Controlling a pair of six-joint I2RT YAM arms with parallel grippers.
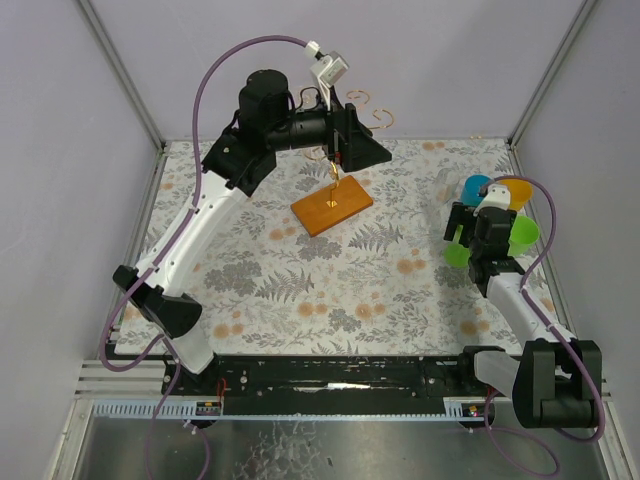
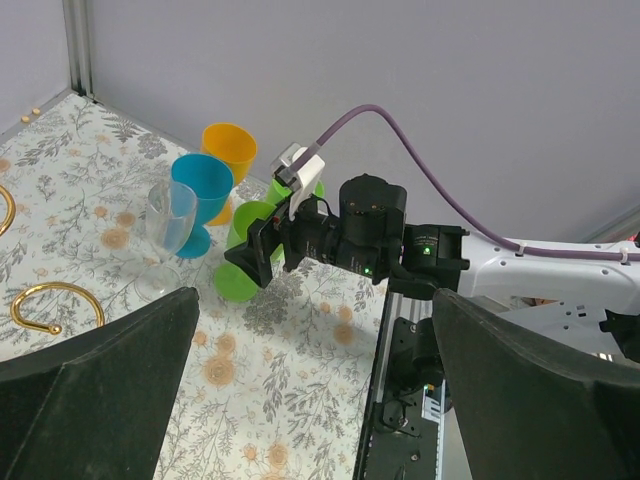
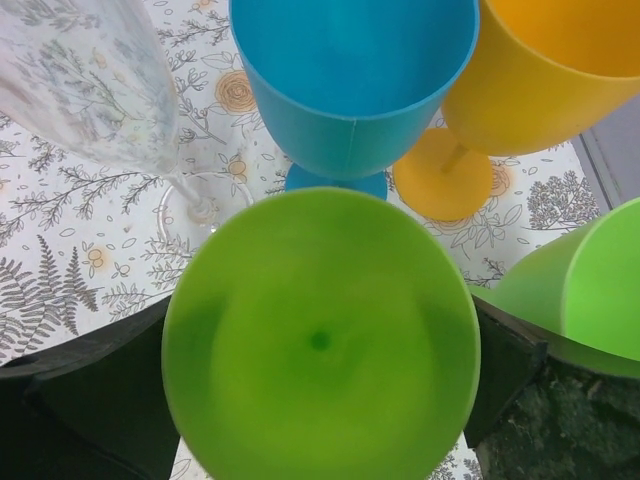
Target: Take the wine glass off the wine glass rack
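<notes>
The wine glass rack [image 1: 331,207], gold wire on an orange base, stands at the back centre with no glass on it that I can see. Its curled arms show at the left of the left wrist view [image 2: 58,286]. My left gripper [image 1: 345,150] [image 2: 310,400] is open and empty, up by the rack's stem. My right gripper [image 1: 468,240] [image 3: 320,400] is open by a green wine glass [image 1: 456,253] [image 3: 320,340] [image 2: 240,275] at the right. The glass is upright, with one finger on each side.
Beside the glass at my right gripper stand a clear glass [image 3: 90,80] [image 2: 168,235], a blue glass [image 1: 477,187] [image 3: 350,80], an orange glass [image 1: 515,188] [image 3: 540,80] and a second green glass [image 1: 522,235] [image 3: 590,290]. Walls enclose the floral table [image 1: 330,290].
</notes>
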